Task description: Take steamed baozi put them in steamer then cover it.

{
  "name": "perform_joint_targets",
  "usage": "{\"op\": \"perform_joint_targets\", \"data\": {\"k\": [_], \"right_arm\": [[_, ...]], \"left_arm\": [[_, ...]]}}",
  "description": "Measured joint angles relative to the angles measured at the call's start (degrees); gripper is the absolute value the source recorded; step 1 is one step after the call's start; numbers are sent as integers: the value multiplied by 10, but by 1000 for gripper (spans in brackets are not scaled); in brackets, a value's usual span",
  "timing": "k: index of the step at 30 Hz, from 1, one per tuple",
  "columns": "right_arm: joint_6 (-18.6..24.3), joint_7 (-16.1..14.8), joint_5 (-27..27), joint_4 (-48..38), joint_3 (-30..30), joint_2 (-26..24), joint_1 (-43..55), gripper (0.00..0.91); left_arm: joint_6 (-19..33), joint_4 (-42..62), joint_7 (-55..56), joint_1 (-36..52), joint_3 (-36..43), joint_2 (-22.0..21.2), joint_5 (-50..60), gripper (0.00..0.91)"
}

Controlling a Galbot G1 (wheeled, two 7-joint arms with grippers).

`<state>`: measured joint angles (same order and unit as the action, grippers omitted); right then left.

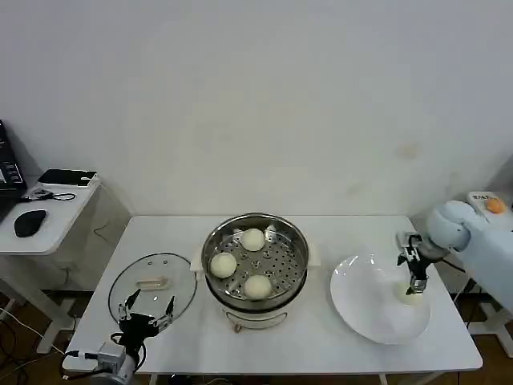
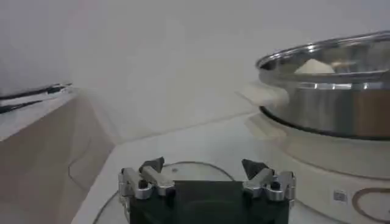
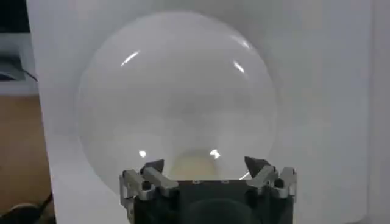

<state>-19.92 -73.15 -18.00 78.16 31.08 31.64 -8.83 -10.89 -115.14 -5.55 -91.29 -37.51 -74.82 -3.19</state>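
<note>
Your right gripper (image 1: 415, 290) sits over the white plate (image 1: 361, 309) on the right of the table (image 1: 321, 353), its jaws open well above the last steamed baozi (image 1: 405, 293) there. In the right wrist view the fingers (image 3: 152, 167) stand apart, with the bun (image 3: 196, 165) below them. Three baozi (image 1: 223, 264) lie on the perforated tray of the steamer (image 1: 255, 265), mid-table. The cover (image 1: 152, 285) lies flat on the table, left of the steamer. Your left gripper (image 1: 147, 307) hovers at the cover's near edge, released and holding nothing.
</note>
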Motion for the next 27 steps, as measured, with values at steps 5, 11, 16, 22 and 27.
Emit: {"op": "perform_joint_targets", "data": {"k": [5,11,16,22,27], "right_arm": [[3,7,-28,-17,-1,14,-11,907],[6,11,-53,-32,-2,25,-24,907],[10,13,-69,-36,-5,27,-33,907],[14,16,-90,-39,-7,28,-43,907],[18,21,-105,-41,-10,30,-50,907]], "left_arm": [[0,6,0,1,0,0,1,907],[1,10,1,0,1,-1,1,907],[2,11,1,-1,0,-1,1,907],[2,13,0,-1,0,-1,1,907],[2,13,0,-1,3,-3,2,907]]}}
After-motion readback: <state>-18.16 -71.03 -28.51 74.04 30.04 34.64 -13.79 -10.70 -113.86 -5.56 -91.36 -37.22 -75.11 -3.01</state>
